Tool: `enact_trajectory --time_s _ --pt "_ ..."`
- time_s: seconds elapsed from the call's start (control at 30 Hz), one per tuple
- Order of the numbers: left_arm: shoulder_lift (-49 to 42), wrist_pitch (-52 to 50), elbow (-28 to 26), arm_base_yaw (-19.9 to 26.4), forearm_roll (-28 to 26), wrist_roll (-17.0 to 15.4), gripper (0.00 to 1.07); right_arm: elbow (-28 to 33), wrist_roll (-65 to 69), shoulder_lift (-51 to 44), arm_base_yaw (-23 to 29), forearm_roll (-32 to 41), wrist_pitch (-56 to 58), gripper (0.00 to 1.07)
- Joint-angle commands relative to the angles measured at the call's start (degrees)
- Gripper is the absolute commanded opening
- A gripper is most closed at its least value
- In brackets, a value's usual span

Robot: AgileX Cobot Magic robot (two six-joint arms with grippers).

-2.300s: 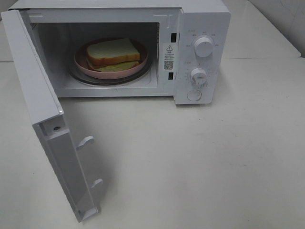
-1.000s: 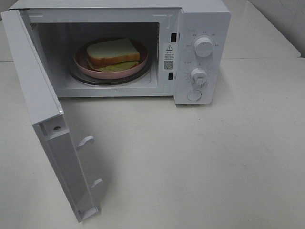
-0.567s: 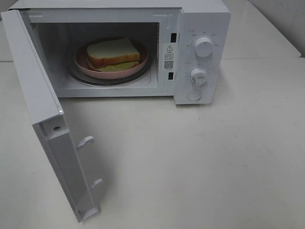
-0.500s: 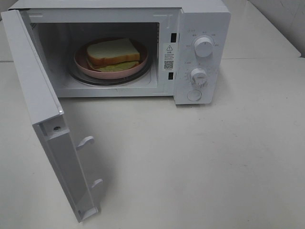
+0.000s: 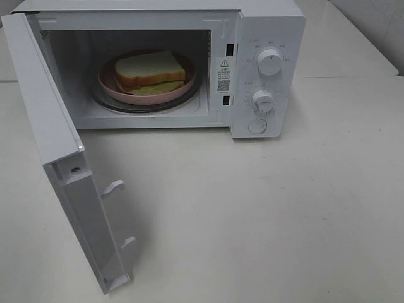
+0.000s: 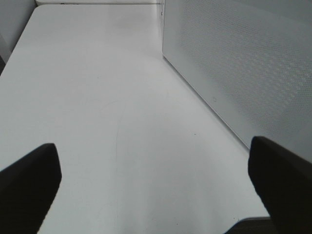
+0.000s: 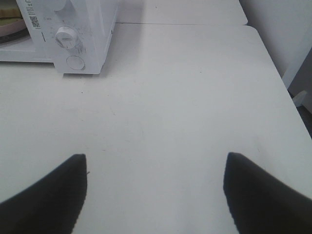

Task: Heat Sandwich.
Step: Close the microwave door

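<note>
The sandwich (image 5: 150,71) of white bread with tan crust and greenish filling lies on a round pink plate (image 5: 120,92) inside the white microwave (image 5: 268,25), whose door (image 5: 63,170) stands swung wide open to the left. Neither arm appears in the exterior high view. My left gripper (image 6: 156,183) is open over bare table, beside the outer face of the door (image 6: 243,73). The right gripper (image 7: 155,187) is open too, hovering over the table in front and to the right of the microwave's control panel (image 7: 78,36), with nothing between its fingers.
Two dials (image 5: 270,62) and a round button (image 5: 257,126) sit on the microwave's right panel. The white table (image 5: 265,214) stretches in front. Its right edge (image 7: 280,73) shows in the right wrist view.
</note>
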Motion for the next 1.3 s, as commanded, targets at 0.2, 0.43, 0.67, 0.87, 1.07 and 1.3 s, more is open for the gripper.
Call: enact_trajectory --time_s 0.2,0.43,0.67,0.87,1.07,1.3 --pt "6.5 -5.3 -3.4 -0.1 -1.1 -0.1 1.00 0.1 -0.6 -1.4 -0.5 0.3 -0.3 0.75" --pt "15.5 -12.7 -3.2 -0.1 -0.7 -0.1 0.79 0.1 -0.6 -1.4 -0.5 0.3 -0.3 0.75" --pt "21.8 -18.8 -3.0 -0.1 -0.6 -0.1 0.48 0.1 -0.6 -1.4 -0.5 0.3 -0.3 0.75" --pt "30.2 -26.2 -3.0 -0.1 0.3 -0.1 0.12 0.1 -0.6 -1.4 -0.5 0.3 -0.3 0.75" --pt "38.7 -34.1 -3.0 -0.1 0.3 -0.1 0.00 0.1 -0.6 -1.4 -0.5 0.3 -0.3 0.75" --pt "48.2 -46.0 -2.9 -0.1 0.3 -0.1 0.00 0.1 -0.6 -1.4 -0.5 0.3 -0.3 0.75"
